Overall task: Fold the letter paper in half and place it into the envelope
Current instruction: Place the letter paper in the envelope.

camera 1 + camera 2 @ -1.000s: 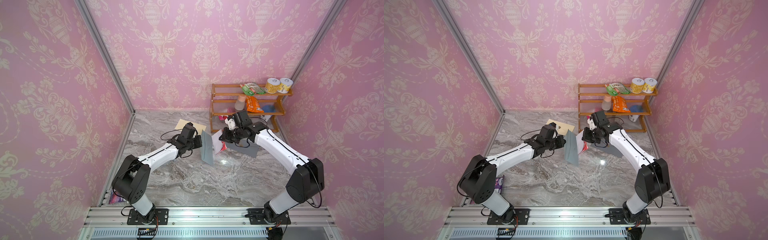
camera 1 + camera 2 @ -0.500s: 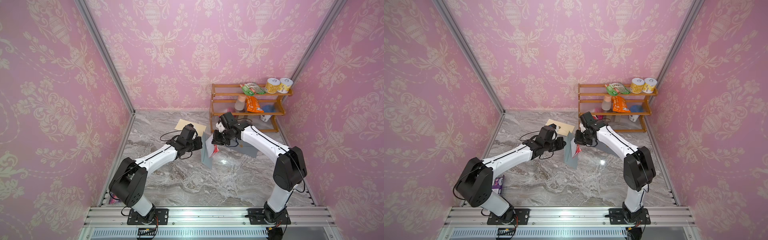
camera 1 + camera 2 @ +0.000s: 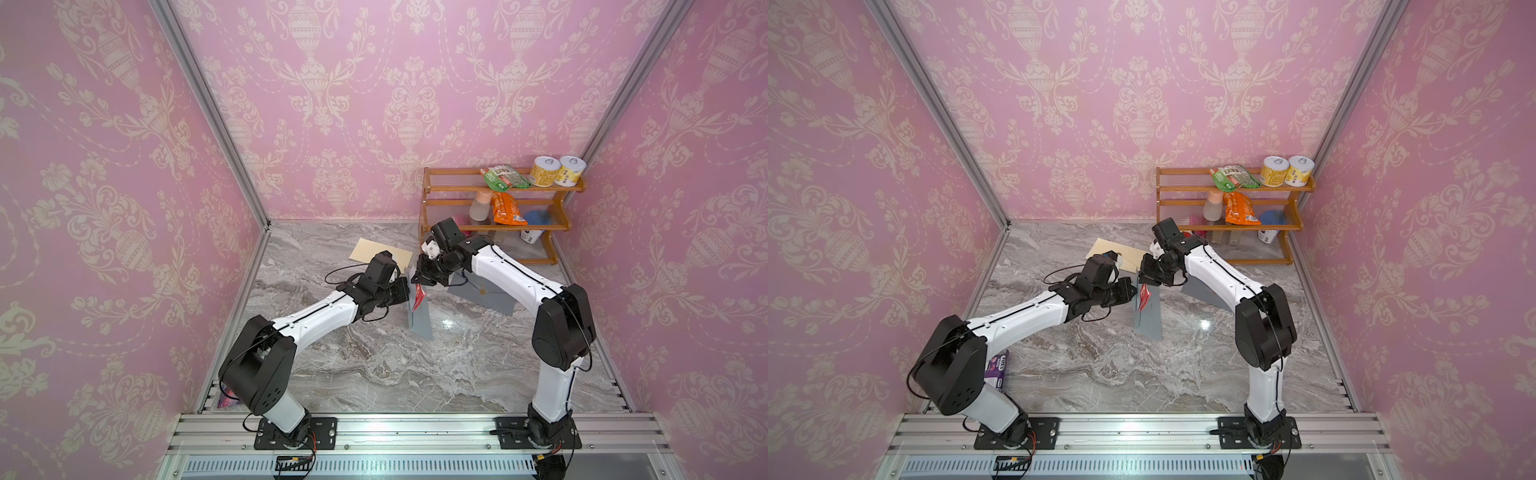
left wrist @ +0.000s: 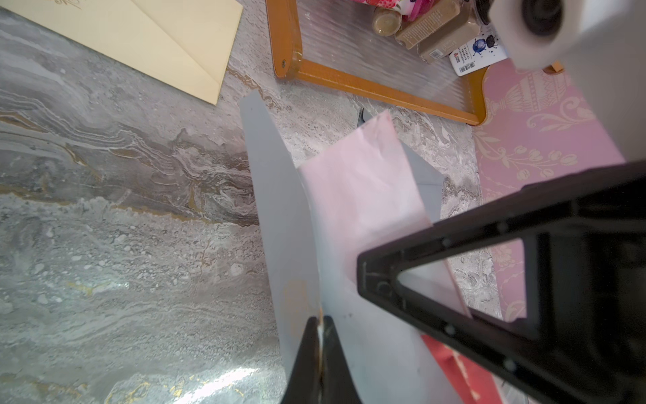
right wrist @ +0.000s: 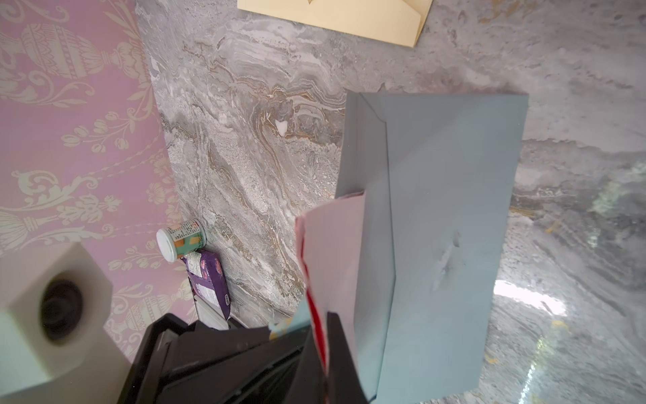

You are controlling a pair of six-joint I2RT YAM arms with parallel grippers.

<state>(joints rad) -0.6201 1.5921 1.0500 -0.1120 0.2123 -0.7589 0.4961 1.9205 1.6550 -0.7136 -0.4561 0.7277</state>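
A grey-blue envelope (image 3: 420, 322) (image 3: 1148, 322) stands on edge over the middle of the marble table. My left gripper (image 3: 408, 291) (image 4: 321, 318) is shut on its edge. The folded letter paper (image 3: 417, 297) (image 3: 1144, 296), pale pink outside and red inside, is pinched in my shut right gripper (image 3: 419, 279) (image 5: 323, 314). In the left wrist view the letter paper (image 4: 363, 182) lies to the right of the upright envelope (image 4: 279, 210). In the right wrist view the letter paper (image 5: 332, 252) rests against the envelope (image 5: 447, 192). Whether it reaches inside is hidden.
A cream envelope (image 3: 380, 254) lies flat behind my left gripper. A second grey envelope (image 3: 484, 293) lies under the right arm. A wooden shelf (image 3: 498, 203) with cans and packets stands at the back right. A purple packet (image 3: 996, 368) sits by the left wall.
My right gripper has carried the letter paper leftward until it meets the upright envelope. The left arm and the envelope have barely moved.
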